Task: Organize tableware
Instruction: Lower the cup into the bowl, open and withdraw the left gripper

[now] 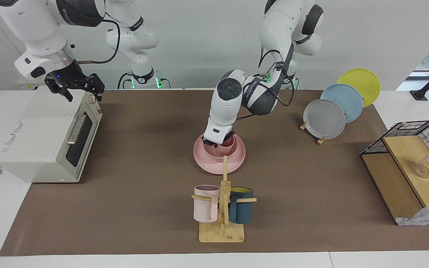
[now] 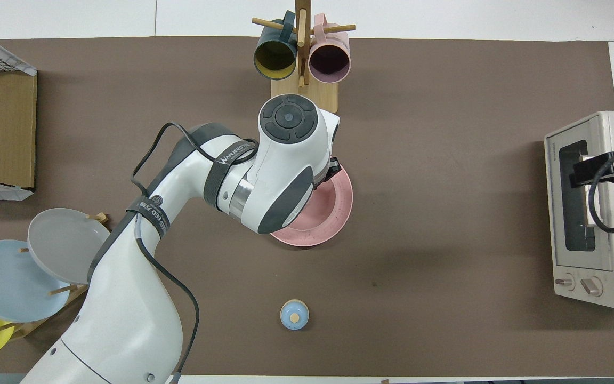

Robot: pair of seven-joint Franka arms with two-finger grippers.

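The counter (image 1: pixel 143 156) carries, at the right arm's end, a toaster oven (image 1: pixel 47 141); the right hand (image 1: pixel 75 87) hangs open over its top and that arm waits. At the left arm's end sit a wire-and-wood shelf (image 1: pixel 404 163) and a rack of 3 plates (image 1: pixel 333 108) (grey, blue, yellow, none of them part of the job).

Mid-counter lies the pink plate (image 1: pixel 237 162), with the pink bowl (image 1: pixel 220 152) seated on it. The pink cup (image 1: pixel 228 141) stands inside the bowl, so the 3 pieces are nested. The left hand (image 1: pixel 217 142) is down at the cup's rim, clenched on it.

Judged from this, the step in hand is setting the cup into the bowl, the last of the stacking. The next move calls for the fingers to part and the hand to lift straight up, clear of the rim, without tipping the cup or dragging the bowl.

Farther from the robots than the plate stands a mug tree (image 1: pixel 222 223) with 2 mugs. Nearer to them sits a small blue knob-topped object (image 2: pixel 294 314).

In the overhead view the left arm's wrist covers the bowl, the cup and much of the plate. In the facing view the fingertips are partly masked by the hand's body, and whether the cup's base touches the bowl's floor cannot be told.
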